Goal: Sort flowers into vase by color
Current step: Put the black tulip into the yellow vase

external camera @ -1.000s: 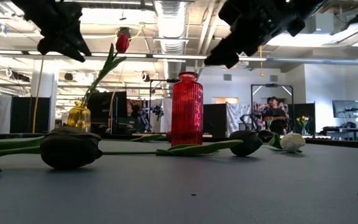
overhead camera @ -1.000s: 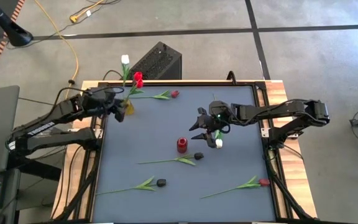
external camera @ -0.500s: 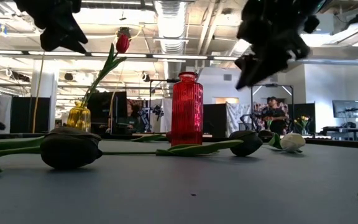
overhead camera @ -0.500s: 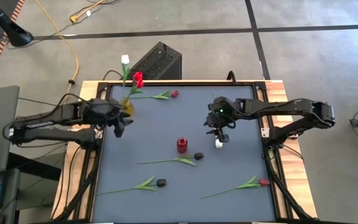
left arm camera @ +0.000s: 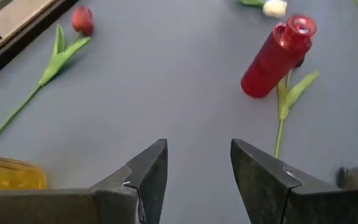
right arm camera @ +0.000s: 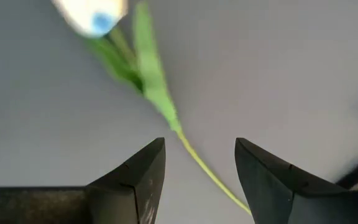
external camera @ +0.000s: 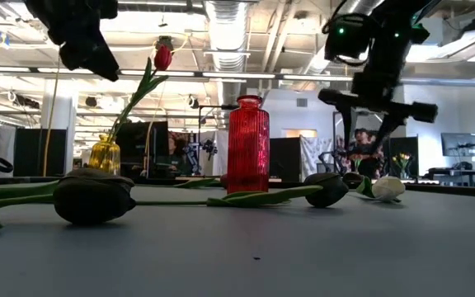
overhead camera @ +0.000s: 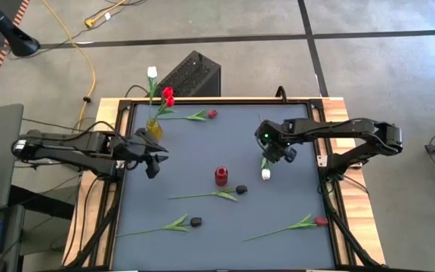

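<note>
My right gripper (overhead camera: 273, 156) hangs open above the table, pointing down over the green stem (right arm camera: 191, 155) of a white tulip (overhead camera: 266, 174) that lies flat. In its wrist view the stem runs between the fingers, which are clear of it. My left gripper (overhead camera: 155, 164) is open in the air near the table's left edge, on the near side of a yellow vase (overhead camera: 155, 128) that holds a white and two red tulips. A red vase (overhead camera: 220, 176) stands mid-table. Two near-black tulips (overhead camera: 241, 189) (overhead camera: 195, 221) and two red ones (overhead camera: 211, 114) (overhead camera: 321, 221) lie flat.
A black box (overhead camera: 191, 75) sits beyond the table's far edge. The table's raised frame (overhead camera: 327, 159) runs along the right side, next to the right arm. The red vase (left arm camera: 278, 56) stands ahead of my left gripper (left arm camera: 197, 168), with bare grey tabletop between.
My left gripper has swung away from the yellow vase toward the table's near edge, staying open. My right gripper has moved toward the right edge and sunk a little. It has rolled and tipped to point down over the white tulip's stem, still open. No flower has moved.
</note>
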Motion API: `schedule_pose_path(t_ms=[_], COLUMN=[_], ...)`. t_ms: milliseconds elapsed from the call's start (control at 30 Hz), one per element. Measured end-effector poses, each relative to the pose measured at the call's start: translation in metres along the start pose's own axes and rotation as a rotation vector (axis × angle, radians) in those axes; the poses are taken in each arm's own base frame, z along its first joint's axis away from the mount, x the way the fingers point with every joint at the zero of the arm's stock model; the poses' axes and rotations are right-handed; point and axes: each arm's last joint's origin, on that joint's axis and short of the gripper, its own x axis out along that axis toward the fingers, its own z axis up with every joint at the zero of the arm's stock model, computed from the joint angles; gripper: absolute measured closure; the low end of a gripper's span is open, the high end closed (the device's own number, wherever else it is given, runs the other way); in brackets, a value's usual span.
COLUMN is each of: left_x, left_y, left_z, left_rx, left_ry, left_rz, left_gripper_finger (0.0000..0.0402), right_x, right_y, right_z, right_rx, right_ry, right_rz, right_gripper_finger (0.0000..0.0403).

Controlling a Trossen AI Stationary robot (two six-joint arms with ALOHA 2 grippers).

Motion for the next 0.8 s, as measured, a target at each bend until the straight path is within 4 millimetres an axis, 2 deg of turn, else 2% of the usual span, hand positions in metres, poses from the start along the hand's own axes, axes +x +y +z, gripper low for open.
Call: schedule_pose_path(t_ms=[133, 333, 633, 800], left_x=[0.009, 0.019, 0.022, 0.022], left_y=[-0.006, -0.012, -0.012, -0.012], left_z=[-0.001, -0.003, -0.003, -0.003], left_rx=[0.031, 0.054, 0.059, 0.059], left_ry=[0.039, 0.085, 0.089, 0.088], left_rz=[-0.004, 0.010, 0.031, 0.033], left_gripper_finger=[0.0237, 0.0237, 0.0237, 0.0237], right_x=[0.010, 0.038, 0.074, 0.085], right_y=[-0.001, -0.004, -0.007, -0.005], right_z=[-0.002, 0.000, 0.003, 0.004], right_rx=[-0.117, -0.249, -0.291, -0.343], right_ry=[0.059, 0.161, 0.211, 0.250], right_rz=[0.033, 0.107, 0.155, 0.207], right_gripper_finger=[0.0184, 0.0184, 0.0184, 0.0188])
